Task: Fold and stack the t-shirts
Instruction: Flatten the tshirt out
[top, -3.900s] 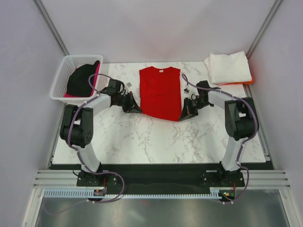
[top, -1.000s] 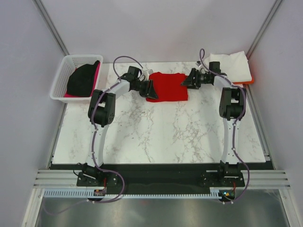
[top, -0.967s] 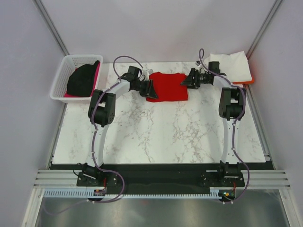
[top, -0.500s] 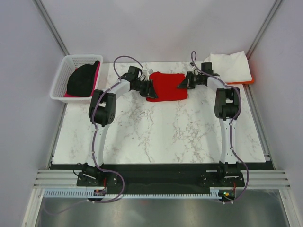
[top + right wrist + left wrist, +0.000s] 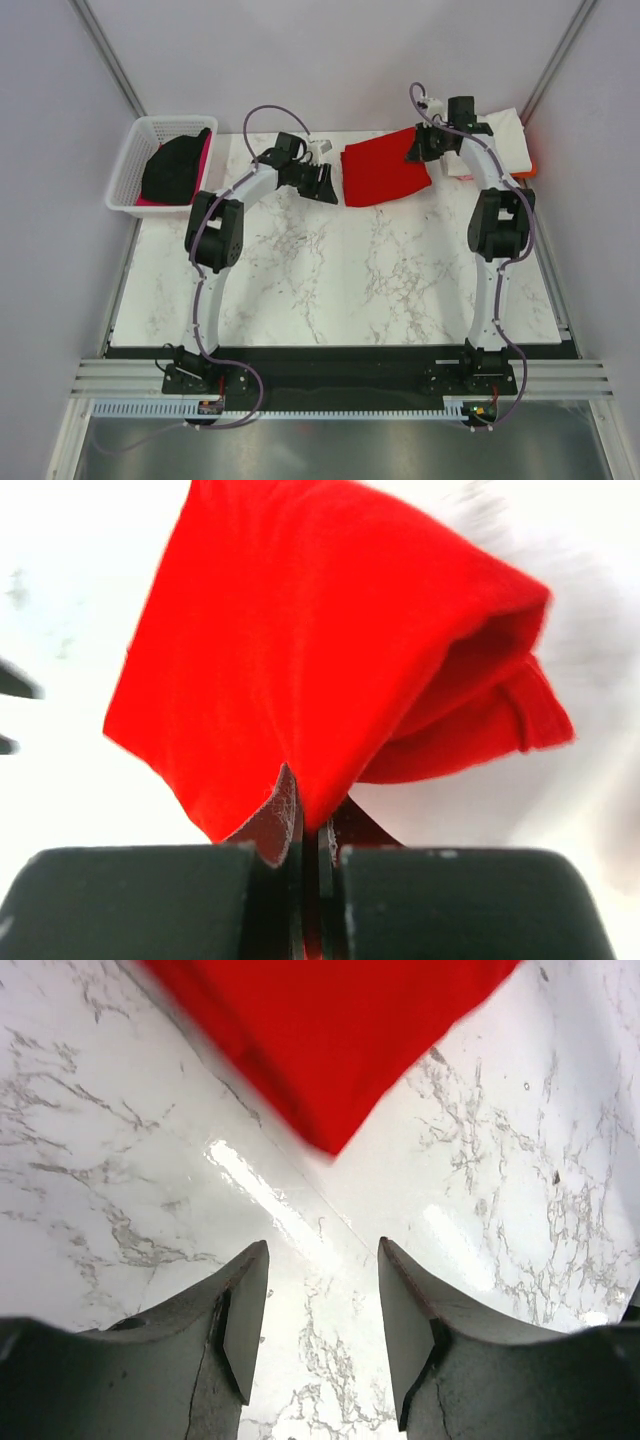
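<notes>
Red t-shirt point(image 5: 385, 172), folded: light, limp cloth, likely to sag open unless pinched through all layers at a folded edge; located at the back of the counter point(image 5: 340, 290), just right of centre, near the white t-shirt stack point(image 5: 492, 135). Right jaws closed on its edge; left jaws apart, empty, just beside it. Counter smooth, glossy, marble-patterned; plain walls point(image 5: 300, 60) close around.

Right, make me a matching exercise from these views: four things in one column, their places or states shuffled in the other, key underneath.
Things
1. red t-shirt
2. black t-shirt
3. white t-shirt
4. left gripper

Places or states
A. open, over the bare table
B. in the basket
C. folded, at the far right corner
D. pinched by the right gripper

Pairs: 1-D, 2-B, 3-C, 4-A
</notes>
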You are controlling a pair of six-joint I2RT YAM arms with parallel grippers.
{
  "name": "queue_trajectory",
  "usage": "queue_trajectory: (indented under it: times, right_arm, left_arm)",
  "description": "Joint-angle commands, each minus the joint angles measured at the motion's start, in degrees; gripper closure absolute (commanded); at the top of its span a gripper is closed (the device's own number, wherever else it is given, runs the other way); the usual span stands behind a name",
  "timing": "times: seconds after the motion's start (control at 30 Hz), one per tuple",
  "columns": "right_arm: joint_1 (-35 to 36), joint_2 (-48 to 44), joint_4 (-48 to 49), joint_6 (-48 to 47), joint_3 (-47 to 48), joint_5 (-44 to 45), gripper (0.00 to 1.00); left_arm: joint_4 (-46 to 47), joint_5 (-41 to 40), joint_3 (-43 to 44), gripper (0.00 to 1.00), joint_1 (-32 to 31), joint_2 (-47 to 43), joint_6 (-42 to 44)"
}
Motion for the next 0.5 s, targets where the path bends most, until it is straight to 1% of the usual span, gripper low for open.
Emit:
queue_trajectory:
  times: [0.0,0.1,0.2,0.37,0.47]
  right_arm:
    - [-3.5,-5.3,-3.0,-12.6,5.3,9.0,1.00]
    - [-4.6,-6.2,-3.2,-16.4,6.8,13.8,1.00]
    - [-6.2,-6.0,-3.4,-17.4,9.6,16.6,1.00]
    - [-8.6,-5.2,-3.4,-18.8,14.2,18.0,1.00]
    - [-9.3,-5.6,-3.3,-20.6,15.3,18.3,1.00]
  left_arm:
    - [-0.7,-2.4,1.2,0.44,-0.7,-5.1,5.7]
    - [-1.1,-2.8,1.5,0.44,-1.4,-5.3,6.4]
    - [-1.4,-3.4,1.8,0.43,-2.0,-5.4,6.9]
    - [-1.7,-3.7,1.9,0.43,-2.8,-5.3,7.3]
    - [-1.9,-4.0,1.6,0.43,-3.1,-5.4,7.8]
